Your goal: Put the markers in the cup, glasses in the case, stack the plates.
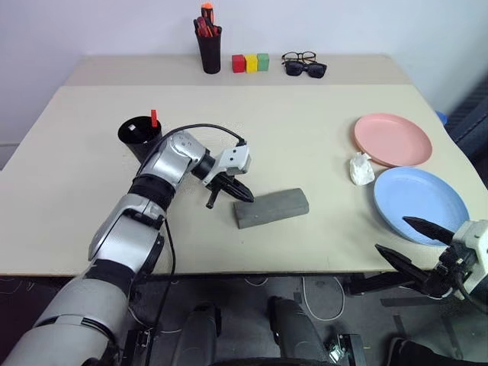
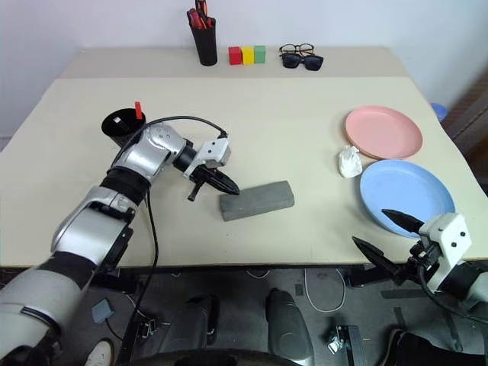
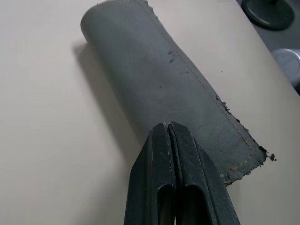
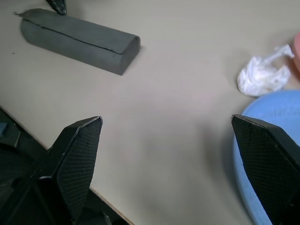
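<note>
1. The grey spectacle case [image 1: 271,208] lies shut on the beige table [image 1: 305,137], near the front edge and about midway across; everything below is placed from it.
2. The left gripper [image 1: 242,193] hovers at the case's left end, its two black fingers [image 3: 173,178] pressed tight together with nothing between them. In the left wrist view the tips sit over the case's frayed, stitched end; whether they touch it cannot be told.
3. The right gripper [image 1: 415,240] hangs well to the right of the case, over the table near its front edge, with its fingers [image 4: 77,159] spread wide and empty.
4. The wide black cup [image 1: 139,136] stands left of the case and further back, behind the left arm. A red-orange marker [image 1: 153,118] sticks up out of it.
5. The light blue plate [image 1: 419,202] lies flat to the right of the case near the front edge. The salmon pink plate [image 1: 392,139] lies just behind it, flat on the table, not stacked.
6. A crumpled white tissue [image 1: 361,168] sits between the case and the plates, just beside both plates.
7. Far behind the case, along the table's back strip, the wire-rimmed glasses [image 1: 299,57] lie just behind dark sunglasses [image 1: 306,69].
8. Left of those stand red, yellow and green blocks [image 1: 251,62] in a row and a black pen pot [image 1: 209,47] of orange-capped markers.
</note>
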You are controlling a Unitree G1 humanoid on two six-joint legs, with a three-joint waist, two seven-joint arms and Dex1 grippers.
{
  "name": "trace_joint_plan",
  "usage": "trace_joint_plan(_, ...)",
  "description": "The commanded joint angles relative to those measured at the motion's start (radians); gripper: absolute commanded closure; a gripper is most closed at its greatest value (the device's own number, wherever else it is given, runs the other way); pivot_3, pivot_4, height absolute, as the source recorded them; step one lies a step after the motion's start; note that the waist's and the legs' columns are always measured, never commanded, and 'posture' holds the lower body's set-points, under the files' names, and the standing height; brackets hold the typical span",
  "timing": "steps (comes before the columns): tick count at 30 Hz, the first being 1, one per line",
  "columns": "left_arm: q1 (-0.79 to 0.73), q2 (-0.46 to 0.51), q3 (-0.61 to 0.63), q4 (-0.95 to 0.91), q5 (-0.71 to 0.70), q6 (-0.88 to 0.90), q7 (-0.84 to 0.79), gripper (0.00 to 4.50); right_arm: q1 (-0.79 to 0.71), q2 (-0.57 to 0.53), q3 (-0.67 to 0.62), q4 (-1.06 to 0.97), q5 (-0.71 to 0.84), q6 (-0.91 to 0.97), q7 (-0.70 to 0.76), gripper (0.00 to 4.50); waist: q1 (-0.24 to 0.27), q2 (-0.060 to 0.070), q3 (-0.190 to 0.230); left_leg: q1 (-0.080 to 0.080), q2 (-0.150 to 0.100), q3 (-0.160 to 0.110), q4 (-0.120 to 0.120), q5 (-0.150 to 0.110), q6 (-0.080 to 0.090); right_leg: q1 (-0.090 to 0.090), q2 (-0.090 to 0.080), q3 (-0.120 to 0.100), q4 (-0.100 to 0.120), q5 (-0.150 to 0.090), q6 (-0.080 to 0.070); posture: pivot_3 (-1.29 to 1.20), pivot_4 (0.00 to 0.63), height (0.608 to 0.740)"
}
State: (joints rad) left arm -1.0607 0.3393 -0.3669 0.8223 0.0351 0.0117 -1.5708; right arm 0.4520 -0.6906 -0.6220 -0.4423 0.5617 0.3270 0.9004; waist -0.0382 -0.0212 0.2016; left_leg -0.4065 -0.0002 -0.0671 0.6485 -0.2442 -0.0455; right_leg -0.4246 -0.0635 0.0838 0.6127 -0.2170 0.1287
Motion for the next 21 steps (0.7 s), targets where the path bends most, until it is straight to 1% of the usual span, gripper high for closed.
trace_joint_plan(1,0.056,-0.007,0.042,-0.123,-0.032,0.032,0.067,4.49,-0.013,-0.004,-0.002,-0.009,-0.01,0.018,-0.041,0.0,0.004,0.0,0.0,0.0,0.0,0.0,0.001,0.0,0.0,0.0,0.0,0.0,0.0,0.0,0.0,0.0,0.15,0.74)
trace_joint_plan(3,0.089,-0.007,0.092,-0.253,-0.094,0.114,0.093,4.49,-0.031,-0.003,0.011,0.021,-0.028,0.009,-0.055,0.0,0.006,0.0,0.0,0.0,0.0,0.0,0.001,0.0,0.0,0.0,0.0,0.0,0.0,0.0,0.0,0.0,0.15,0.74)
trace_joint_plan(5,0.127,0.005,0.101,-0.386,-0.123,0.189,0.106,4.49,-0.064,-0.005,0.029,0.065,-0.045,0.013,-0.076,0.0,0.007,0.0,0.0,-0.001,0.0,0.0,0.001,0.0,0.0,0.0,0.0,0.0,0.0,0.0,0.0,0.0,0.15,0.74)
trace_joint_plan(7,0.169,0.034,0.087,-0.516,-0.154,0.28,0.083,3.96,-0.099,-0.012,0.056,0.121,-0.083,-0.014,-0.081,0.0,0.006,0.0,0.0,-0.001,0.0,0.0,0.001,0.0,0.0,0.0,0.0,0.0,0.0,0.0,0.0,0.0,0.15,0.74)
trace_joint_plan(8,0.181,0.04,0.084,-0.558,-0.153,0.312,0.104,3.68,-0.12,-0.017,0.071,0.155,-0.108,-0.023,-0.092,0.0,0.003,0.0,0.0,0.0,0.0,0.0,0.001,0.0,0.0,0.0,0.0,0.0,0.0,0.0,0.0,0.0,0.15,0.74)
trace_joint_plan(9,0.191,0.045,0.079,-0.59,-0.151,0.332,0.122,3.13,-0.14,-0.021,0.084,0.188,-0.13,-0.034,-0.099,0.0,0.003,0.001,0.0,0.0,0.0,0.0,0.001,0.0,0.0,0.0,0.0,0.0,0.001,0.0,0.0,0.0,0.15,0.74)
trace_joint_plan(12,0.211,0.056,0.08,-0.66,-0.16,0.386,0.165,1.69,-0.199,-0.036,0.129,0.287,-0.198,-0.063,-0.12,0.0,-0.001,0.002,-0.001,0.001,0.0,0.0,0.001,0.0,0.0,0.0,0.0,0.0,0.001,0.0,0.0,0.0,0.15,0.74)
trace_joint_plan(13,0.218,0.064,0.077,-0.677,-0.162,0.395,0.17,1.08,-0.22,-0.039,0.142,0.316,-0.215,-0.069,-0.126,0.0,-0.003,0.002,-0.001,0.001,0.0,0.0,0.001,0.0,0.0,0.0,0.0,0.0,0.002,0.0,0.0,0.0,0.15,0.74)
trace_joint_plan(14,0.224,0.068,0.077,-0.693,-0.165,0.405,0.177,0.71,-0.24,-0.04,0.154,0.34,-0.226,-0.074,-0.13,0.0,-0.006,0.002,-0.001,0.001,0.0,0.0,0.001,0.0,0.0,0.0,0.0,0.0,0.002,0.0,0.0,0.0,0.15,0.74)
trace_joint_plan(15,0.229,0.072,0.077,-0.711,-0.169,0.417,0.184,0.14,-0.256,-0.042,0.163,0.36,-0.234,-0.079,-0.131,0.0,-0.005,0.002,-0.001,0.001,0.0,0.0,0.001,0.0,0.0,0.0,0.0,0.0,0.002,0.001,0.0,0.0,0.15,0.74)
trace_joint_plan(16,0.233,0.073,0.078,-0.731,-0.172,0.421,0.193,0.02,-0.27,-0.045,0.173,0.377,-0.242,-0.085,-0.128,0.0,-0.005,0.002,-0.001,0.001,0.0,0.0,0.001,0.0,0.0,0.0,0.0,0.0,0.002,0.001,0.0,0.0,0.15,0.74)
trace_joint_plan(18,0.234,0.067,0.081,-0.754,-0.161,0.425,0.248,0.02,-0.298,-0.05,0.189,0.407,-0.253,-0.09,-0.125,0.0,-0.004,0.002,-0.001,0.001,0.0,0.0,0.001,0.0,0.0,0.0,0.001,0.0,0.002,0.001,0.0,0.0,0.15,0.74)
trace_joint_plan(21,0.229,0.071,0.077,-0.781,-0.169,0.446,0.276,0.02,-0.335,-0.061,0.213,0.45,-0.268,-0.091,-0.121,0.0,-0.004,0.002,-0.001,0.001,0.0,0.0,0.002,0.0,0.0,0.0,0.0,0.0,0.002,0.001,0.0,0.0,0.15,0.74)
